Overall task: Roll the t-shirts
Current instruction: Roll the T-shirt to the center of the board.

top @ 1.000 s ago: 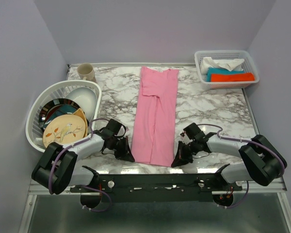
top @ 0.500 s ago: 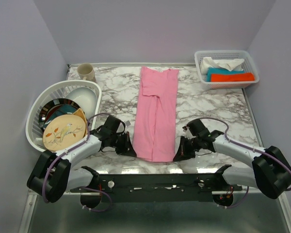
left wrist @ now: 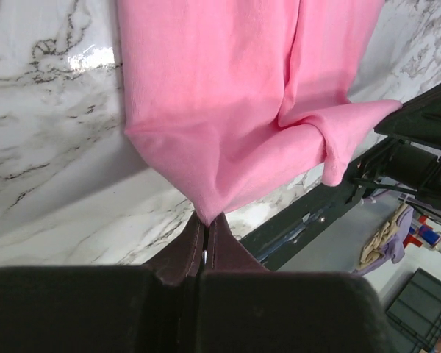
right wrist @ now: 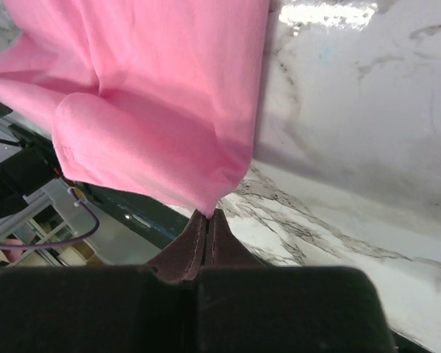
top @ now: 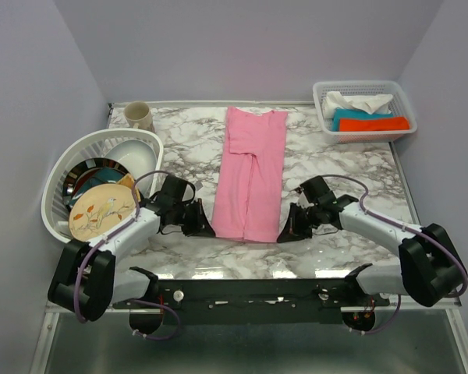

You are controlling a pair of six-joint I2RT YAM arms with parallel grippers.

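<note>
A light-pink t-shirt point(top: 249, 167) lies folded into a long narrow strip down the middle of the marble table point(top: 351, 167). Its near end is lifted and folded back a little. My left gripper point(top: 208, 231) is shut on the near left corner of the t-shirt point(left wrist: 220, 132), the pink fabric pinched between its fingertips point(left wrist: 206, 218). My right gripper point(top: 284, 235) is shut on the near right corner of the t-shirt point(right wrist: 154, 125), the cloth bunching up from its tips point(right wrist: 208, 213). Both grippers sit low, close to the table.
A white basket point(top: 58, 183) holding plates and a bowl stands at the left. A beige mug point(top: 139, 115) sits at the back left. A small white tray point(top: 364, 130) with folded white, teal and orange cloths is at the back right. The arms' black frame point(top: 249, 292) runs along the near edge.
Both grippers have moved away from me along the table, carrying the t-shirt's near end with them. The pink strip is now shorter at its near end.
</note>
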